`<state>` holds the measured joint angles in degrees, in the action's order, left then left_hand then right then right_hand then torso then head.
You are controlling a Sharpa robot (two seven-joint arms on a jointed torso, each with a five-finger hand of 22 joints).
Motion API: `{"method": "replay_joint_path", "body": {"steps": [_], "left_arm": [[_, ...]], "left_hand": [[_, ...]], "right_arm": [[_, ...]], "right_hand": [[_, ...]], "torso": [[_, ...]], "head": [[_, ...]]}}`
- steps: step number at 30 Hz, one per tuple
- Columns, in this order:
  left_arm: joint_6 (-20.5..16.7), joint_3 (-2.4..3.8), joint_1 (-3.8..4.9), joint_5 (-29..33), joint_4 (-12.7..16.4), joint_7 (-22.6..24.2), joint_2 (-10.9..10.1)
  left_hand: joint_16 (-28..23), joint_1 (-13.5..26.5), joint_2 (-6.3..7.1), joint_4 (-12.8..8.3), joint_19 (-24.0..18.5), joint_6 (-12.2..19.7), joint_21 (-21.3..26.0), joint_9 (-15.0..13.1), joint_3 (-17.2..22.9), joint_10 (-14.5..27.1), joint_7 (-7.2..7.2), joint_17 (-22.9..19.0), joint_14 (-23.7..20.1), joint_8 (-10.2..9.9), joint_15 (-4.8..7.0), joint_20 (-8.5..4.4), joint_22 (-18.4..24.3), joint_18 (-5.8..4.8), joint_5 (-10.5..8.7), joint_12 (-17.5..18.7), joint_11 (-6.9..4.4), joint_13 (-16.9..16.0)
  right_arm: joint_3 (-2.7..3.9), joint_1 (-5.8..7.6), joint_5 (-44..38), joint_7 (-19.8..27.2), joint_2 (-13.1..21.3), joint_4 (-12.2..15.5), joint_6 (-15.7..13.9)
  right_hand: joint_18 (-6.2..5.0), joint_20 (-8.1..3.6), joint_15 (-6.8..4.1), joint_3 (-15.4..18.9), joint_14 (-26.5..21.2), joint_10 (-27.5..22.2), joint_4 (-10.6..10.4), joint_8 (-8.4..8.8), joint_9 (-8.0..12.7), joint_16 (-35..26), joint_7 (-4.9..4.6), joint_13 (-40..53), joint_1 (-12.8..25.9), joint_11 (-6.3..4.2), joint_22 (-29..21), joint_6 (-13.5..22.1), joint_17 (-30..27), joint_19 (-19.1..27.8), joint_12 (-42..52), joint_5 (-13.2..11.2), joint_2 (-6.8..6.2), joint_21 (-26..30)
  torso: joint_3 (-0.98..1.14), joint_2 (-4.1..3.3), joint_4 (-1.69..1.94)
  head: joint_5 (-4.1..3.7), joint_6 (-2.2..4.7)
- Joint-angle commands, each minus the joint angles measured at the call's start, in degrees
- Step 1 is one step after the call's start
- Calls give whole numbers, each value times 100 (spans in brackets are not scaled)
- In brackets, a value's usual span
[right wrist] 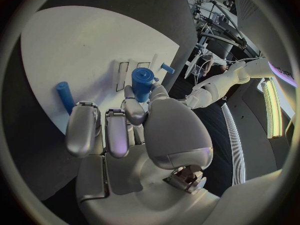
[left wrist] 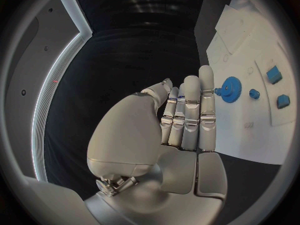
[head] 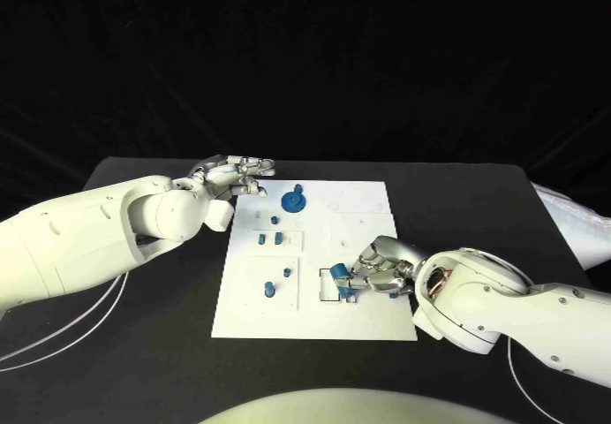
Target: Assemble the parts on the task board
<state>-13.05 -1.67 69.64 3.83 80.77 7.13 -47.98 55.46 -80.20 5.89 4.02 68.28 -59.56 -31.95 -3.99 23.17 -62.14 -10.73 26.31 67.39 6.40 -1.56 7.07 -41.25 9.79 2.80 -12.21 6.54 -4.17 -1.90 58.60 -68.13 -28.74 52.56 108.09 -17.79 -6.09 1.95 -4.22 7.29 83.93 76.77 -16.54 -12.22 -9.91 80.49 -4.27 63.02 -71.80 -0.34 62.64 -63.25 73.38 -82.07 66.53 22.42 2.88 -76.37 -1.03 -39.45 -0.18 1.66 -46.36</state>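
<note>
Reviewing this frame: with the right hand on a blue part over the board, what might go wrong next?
The right hand pinches the blue cylinder near its lower end, so it may tilt or slip as it is seated. The hand also hangs close to a loose blue peg on the task board and might knock it. The left hand holds nothing, so the board is unsteadied.

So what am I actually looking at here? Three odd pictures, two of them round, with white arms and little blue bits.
It is one robot seen by three cameras at the same moment. The square picture looks down from its head at a black table. On it lies a white task board carrying small blue parts, among them a blue gear.

The round pictures come from fisheye cameras at each wrist, looking past that arm's own silver hand.

The left hand hovers at the board's far corner with straight fingers, holding nothing. The right hand rests over the board's near part and grips a blue cylinder-shaped part; another blue peg lies beside it.
</note>
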Motion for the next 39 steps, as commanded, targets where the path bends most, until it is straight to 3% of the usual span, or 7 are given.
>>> {"method": "replay_joint_path", "body": {"steps": [1, 8, 13, 17, 23, 33, 39], "left_arm": [[92, 4, 2, -22, 14, 22, 16], [102, 4, 2, -23, 6, 21, 44], [102, 4, 2, -23, -7, 21, 63], [96, 4, 2, -23, -15, 22, 65], [98, 3, 2, -23, -22, 19, 67], [100, 2, 1, -23, -23, 16, 61], [102, 2, 1, -23, -22, 17, 60]], "left_hand": [[-12, 29, -26, -13, 28, 36, 23, 7, -13, 43, 6, -8, -34, 18, -1, 9, 8, 64, 7, -12, 2, 10], [-12, 29, -26, -13, 28, 36, 23, 7, -13, 43, 6, -8, -34, 18, -1, 9, 8, 64, 7, -12, 2, 10], [-8, 30, -34, -16, 34, 40, 33, 7, -16, 52, 7, -15, -34, 22, -2, 10, 16, 64, 7, -24, 2, 10], [-8, 30, -34, -16, 34, 40, 33, 7, -16, 52, 7, -15, -34, 22, -2, 10, 16, 64, 7, -24, 2, 10], [-8, 30, -34, -16, 34, 40, 33, 7, -16, 52, 7, -15, -34, 22, -2, 10, 16, 64, 7, -24, 2, 10], [-8, 30, -34, -16, 34, 40, 33, 7, -16, 52, 7, -15, -34, 22, -2, 10, 16, 64, 7, -24, 2, 10], [-8, 30, -34, -16, 34, 40, 33, 7, -16, 52, 7, -15, -34, 22, -2, 10, 16, 64, 7, -24, 2, 10]], "right_arm": [[-6, -20, 115, -3, -63, -47, 337], [-10, -35, -6, -23, -167, -127, 191], [-11, -36, -172, -24, -206, -188, 84], [-11, -35, -283, 38, -225, -207, 109], [-11, -33, -415, 158, -239, -197, 258], [-11, -34, -783, 166, -253, -155, 390], [-11, -35, -974, 133, -236, -145, 249]], "right_hand": [[106, -37, -29, 49, 339, -6, -10, -106, -332, 28, 30, 0, 41, -15, 0, -58, -8, 22, -47, -45, 37, -18], [103, -39, -31, 106, 335, -26, -10, -110, -365, 21, 33, -30, 115, -17, -13, -54, -20, 30, -97, -127, 60, -11], [88, -28, -17, 474, 316, -190, -12, -94, -466, -16, 16, -275, 601, 4, -103, 21, -70, 86, -411, -1276, 89, 46], [69, -10, 19, 807, 303, -531, -24, -39, -516, -29, -31, -818, 973, 51, -209, 159, -67, 145, -1005, -1934, -99, 114], [52, 21, 50, 815, 280, -762, -27, -13, -564, -77, -65, -1198, 1273, 79, -304, 237, -111, 201, -1431, -1957, -378, 179], [67, 25, 27, 422, 298, -534, 563, -74, -717, -85, -33, -1027, -73, 46, -186, 173, -89, 158, -1296, -1555, -143, 117], [73, 15, 16, 346, 303, -451, 737, -91, -763, -86, -25, -931, -359, 32, -149, 146, -82, 144, -1218, -1503, -41, 98]], "torso": [[4, -3, -2], [3, -3, -11], [9, -2, -11], [11, -5, -8], [16, -6, -13], [12, -2, -10], [9, -1, -6]], "head": [[18, -6], [24, -4], [23, -1], [10, 3], [9, 1], [-7, -5], [-10, 2]]}}
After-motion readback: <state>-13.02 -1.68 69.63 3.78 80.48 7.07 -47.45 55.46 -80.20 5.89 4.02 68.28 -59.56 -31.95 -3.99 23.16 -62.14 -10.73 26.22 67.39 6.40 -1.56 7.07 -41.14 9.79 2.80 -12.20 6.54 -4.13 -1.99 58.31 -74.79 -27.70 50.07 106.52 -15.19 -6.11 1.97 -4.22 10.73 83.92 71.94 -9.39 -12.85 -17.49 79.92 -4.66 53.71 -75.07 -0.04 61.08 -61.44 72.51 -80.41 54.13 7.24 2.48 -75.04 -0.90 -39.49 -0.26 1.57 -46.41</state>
